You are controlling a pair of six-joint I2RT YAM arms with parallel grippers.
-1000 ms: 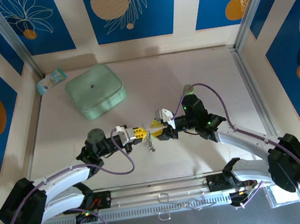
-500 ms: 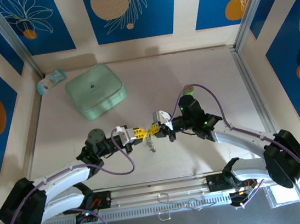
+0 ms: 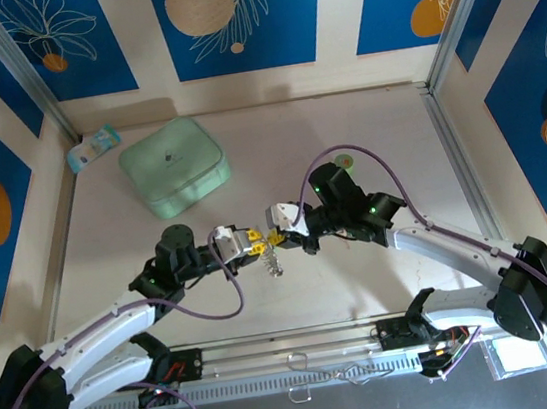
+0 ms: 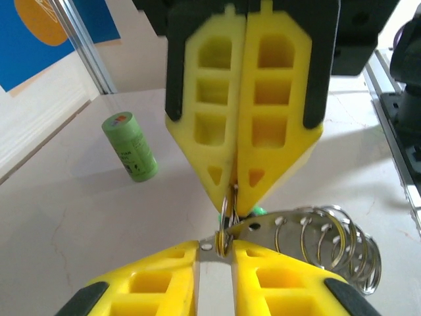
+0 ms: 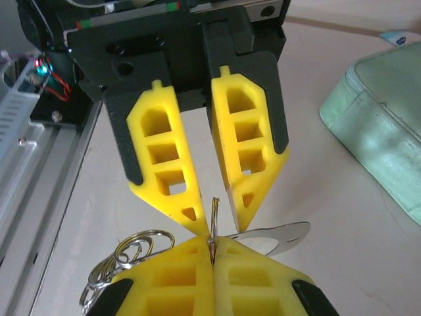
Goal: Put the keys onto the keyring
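Tip to tip, the right gripper (image 4: 235, 209) clamps closed on the keyring (image 4: 329, 240), the left gripper (image 5: 222, 229) stands slightly open; the left wrist camera adds a green key (image 4: 258, 212) behind the right tips.

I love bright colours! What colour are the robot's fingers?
Yellow fingers, clearest in the right wrist view.

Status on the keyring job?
Left gripper and right gripper tip to tip, only the right shut on keyring; its chain dangles below. Green cylinder, mint box stand clear.
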